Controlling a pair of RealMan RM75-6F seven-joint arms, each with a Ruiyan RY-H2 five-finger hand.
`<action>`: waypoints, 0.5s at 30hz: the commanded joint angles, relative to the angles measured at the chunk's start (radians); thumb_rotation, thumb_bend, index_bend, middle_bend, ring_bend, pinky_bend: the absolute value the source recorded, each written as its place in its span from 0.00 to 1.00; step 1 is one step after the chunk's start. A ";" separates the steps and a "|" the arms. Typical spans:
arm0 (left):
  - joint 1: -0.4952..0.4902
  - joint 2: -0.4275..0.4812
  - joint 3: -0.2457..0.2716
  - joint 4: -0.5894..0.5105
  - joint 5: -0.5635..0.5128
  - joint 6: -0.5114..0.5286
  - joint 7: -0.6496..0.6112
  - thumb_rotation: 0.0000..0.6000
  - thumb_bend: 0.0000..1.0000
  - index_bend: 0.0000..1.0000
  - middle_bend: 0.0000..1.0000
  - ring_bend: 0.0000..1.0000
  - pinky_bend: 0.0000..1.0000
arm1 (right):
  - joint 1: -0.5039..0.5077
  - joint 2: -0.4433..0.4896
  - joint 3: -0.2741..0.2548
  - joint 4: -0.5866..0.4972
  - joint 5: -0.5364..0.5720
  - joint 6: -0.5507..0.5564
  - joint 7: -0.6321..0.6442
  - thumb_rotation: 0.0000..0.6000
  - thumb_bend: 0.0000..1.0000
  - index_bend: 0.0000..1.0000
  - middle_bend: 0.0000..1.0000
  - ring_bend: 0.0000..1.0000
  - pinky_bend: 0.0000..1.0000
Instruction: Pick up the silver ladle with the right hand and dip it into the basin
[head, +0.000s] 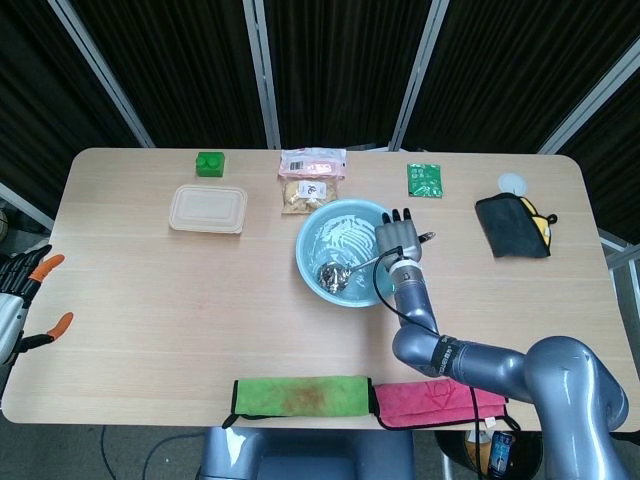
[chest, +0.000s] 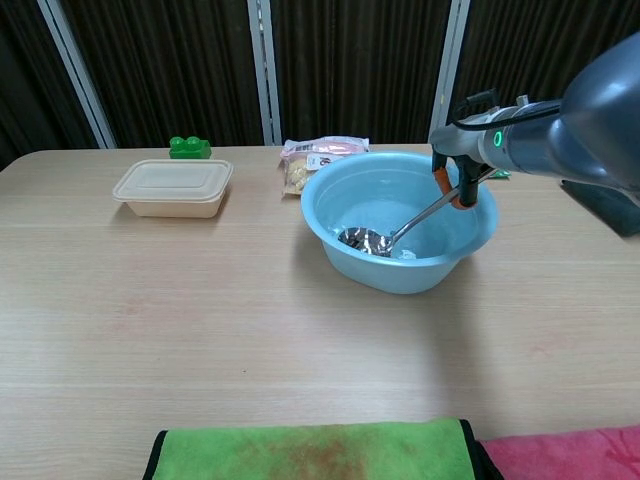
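One hand, the right hand (head: 398, 238), holds the handle of the silver ladle (chest: 366, 240) just above the right rim of the basin (chest: 330, 225). Its fingers are closed around the handle. The ladle bowl lies inside the basin, near the front wall, and touches the water. The left hand (head: 20, 290) hangs beyond the left edge of the table (head: 150, 300), fingers spread, holding nothing.

The table (head: 150, 300) is seen from high overhead, looking down; the chest view sits low and close, facing forward. The basin (head: 345, 252) (chest: 398, 220) is shared by both.
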 joint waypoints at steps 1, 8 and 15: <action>0.001 0.003 0.002 0.002 0.005 0.004 -0.008 1.00 0.32 0.10 0.00 0.00 0.00 | -0.003 0.003 0.000 -0.019 -0.007 0.019 0.003 1.00 0.64 0.74 0.09 0.00 0.00; 0.003 0.005 0.006 0.003 0.017 0.011 -0.019 1.00 0.31 0.10 0.00 0.00 0.00 | -0.006 0.033 0.008 -0.079 -0.009 0.058 0.000 1.00 0.64 0.74 0.09 0.00 0.00; 0.003 0.006 0.011 0.001 0.020 0.006 -0.013 1.00 0.32 0.10 0.00 0.00 0.00 | 0.015 0.110 0.022 -0.205 0.014 0.158 -0.061 1.00 0.64 0.74 0.09 0.00 0.00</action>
